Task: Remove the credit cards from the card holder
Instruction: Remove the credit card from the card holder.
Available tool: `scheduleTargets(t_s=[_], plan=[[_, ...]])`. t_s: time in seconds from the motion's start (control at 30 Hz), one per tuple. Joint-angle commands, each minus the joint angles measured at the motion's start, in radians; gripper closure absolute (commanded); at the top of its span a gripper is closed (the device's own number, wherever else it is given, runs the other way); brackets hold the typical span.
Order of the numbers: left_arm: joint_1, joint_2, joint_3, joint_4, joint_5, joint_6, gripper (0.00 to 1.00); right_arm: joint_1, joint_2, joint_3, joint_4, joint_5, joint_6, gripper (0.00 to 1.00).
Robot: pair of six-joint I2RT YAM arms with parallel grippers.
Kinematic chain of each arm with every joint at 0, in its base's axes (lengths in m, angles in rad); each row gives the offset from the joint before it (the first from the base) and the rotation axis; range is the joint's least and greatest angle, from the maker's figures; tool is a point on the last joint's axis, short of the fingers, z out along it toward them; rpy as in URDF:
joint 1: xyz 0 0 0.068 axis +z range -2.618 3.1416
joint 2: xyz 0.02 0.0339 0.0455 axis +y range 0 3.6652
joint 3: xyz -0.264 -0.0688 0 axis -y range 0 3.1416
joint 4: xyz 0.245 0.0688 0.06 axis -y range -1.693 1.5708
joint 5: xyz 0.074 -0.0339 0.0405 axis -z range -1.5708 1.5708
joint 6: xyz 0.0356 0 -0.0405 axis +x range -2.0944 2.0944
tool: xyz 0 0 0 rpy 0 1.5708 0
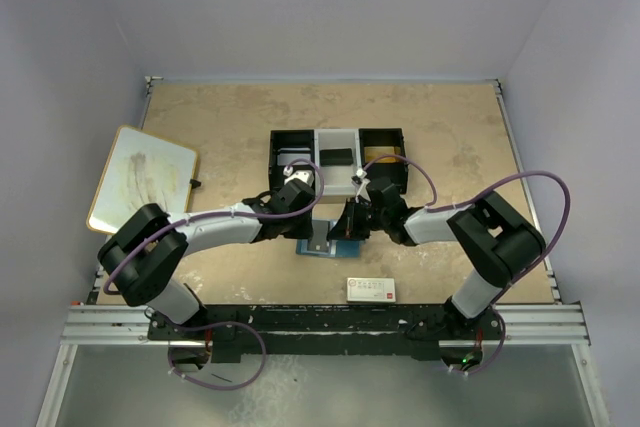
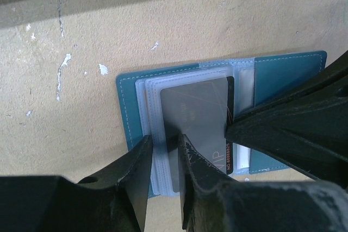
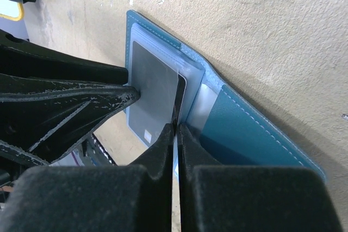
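The blue card holder [image 2: 285, 71] lies open on the table, near the middle [image 1: 318, 245]. A grey credit card [image 2: 196, 112] marked VIP sticks partway out of its pale pockets. My right gripper [image 3: 175, 127] is shut on that card's [image 3: 155, 88] dark edge. My left gripper [image 2: 164, 139] comes in from the other side with its jaws a little apart. One of its fingertips [image 2: 182, 140] rests on the card, the other at the pockets' outer border, with a strip of pale pocket showing between them. A gold-yellow card shows in the tray behind the holder.
A black-and-white compartment tray [image 1: 335, 152] stands just behind the holder. A white box with red print [image 1: 371, 289] lies near the front edge. A whiteboard [image 1: 142, 179] rests at the left. Both arms meet over the holder.
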Motion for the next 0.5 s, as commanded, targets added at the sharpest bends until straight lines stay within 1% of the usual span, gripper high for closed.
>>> scheduleTargets(t_s=[0.0,0.3,0.43,0.47], plan=[[-0.006,0.005,-0.021,-0.001,0.016,-0.016,0.78,0.010,-0.006,0.019,0.006,0.009,0.016,1.00],[-0.006,0.021,-0.003,-0.005,0.015,-0.011,0.80,-0.003,-0.041,0.011,-0.027,0.036,0.026,1.00],[-0.006,0.023,-0.004,0.006,0.038,-0.005,0.81,-0.005,-0.026,0.016,0.007,0.009,0.031,0.80],[-0.006,0.023,-0.004,0.007,0.040,-0.004,0.82,-0.005,-0.014,0.025,0.005,0.005,0.030,0.77]])
